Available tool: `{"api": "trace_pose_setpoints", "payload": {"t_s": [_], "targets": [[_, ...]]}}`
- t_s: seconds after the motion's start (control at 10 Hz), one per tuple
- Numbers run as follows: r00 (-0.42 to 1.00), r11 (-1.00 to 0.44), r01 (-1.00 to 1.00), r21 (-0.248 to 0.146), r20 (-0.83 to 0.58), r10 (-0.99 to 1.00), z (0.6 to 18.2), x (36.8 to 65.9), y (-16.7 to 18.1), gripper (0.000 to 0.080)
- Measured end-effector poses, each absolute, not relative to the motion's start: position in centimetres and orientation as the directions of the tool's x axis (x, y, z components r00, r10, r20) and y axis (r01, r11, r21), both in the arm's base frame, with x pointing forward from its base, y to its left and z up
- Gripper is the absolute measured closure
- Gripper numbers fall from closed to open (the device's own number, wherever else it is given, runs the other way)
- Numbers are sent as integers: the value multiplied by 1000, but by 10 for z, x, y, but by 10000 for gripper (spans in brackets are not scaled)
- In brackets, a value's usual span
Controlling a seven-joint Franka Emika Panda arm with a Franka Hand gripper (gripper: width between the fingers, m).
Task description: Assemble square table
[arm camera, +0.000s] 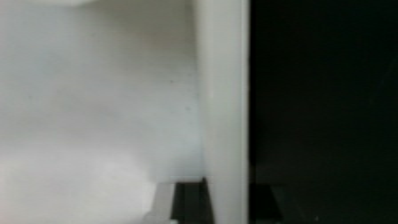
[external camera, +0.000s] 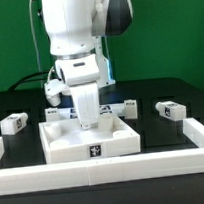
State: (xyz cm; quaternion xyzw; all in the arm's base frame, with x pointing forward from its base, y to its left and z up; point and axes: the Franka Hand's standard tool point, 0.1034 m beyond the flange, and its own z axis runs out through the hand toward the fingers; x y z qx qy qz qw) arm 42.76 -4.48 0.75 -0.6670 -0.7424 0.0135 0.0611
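The white square tabletop [external camera: 91, 141] lies underside up near the front wall, with a tag on its front face. My gripper [external camera: 88, 121] reaches down into it from above, at its far rim. In the wrist view the tabletop's thin white rim [arm camera: 222, 90] runs between my two dark fingers [arm camera: 185, 206], and the gripper [arm camera: 224, 206] is shut on it. The tabletop's pale inner face [arm camera: 89, 110] fills one side of that view and the black table the other. One short white leg [external camera: 14, 123] lies at the exterior view's left, another leg [external camera: 170, 110] at its right.
A long white border wall [external camera: 106, 171] runs along the front and turns back at the exterior view's right [external camera: 200, 134]. More small white tagged blocks [external camera: 132, 107] lie just behind the tabletop, partly hidden by the arm. The table is black, with a green backdrop behind.
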Motion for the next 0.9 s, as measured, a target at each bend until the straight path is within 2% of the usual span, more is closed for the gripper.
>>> {"api": "trace_pose_setpoints", "payload": {"t_s": [0.6, 0.9], "targets": [[-93, 99, 990, -97, 71, 993, 8, 429, -44, 736], [3, 5, 995, -98, 74, 997, 10, 436, -1, 735]]}}
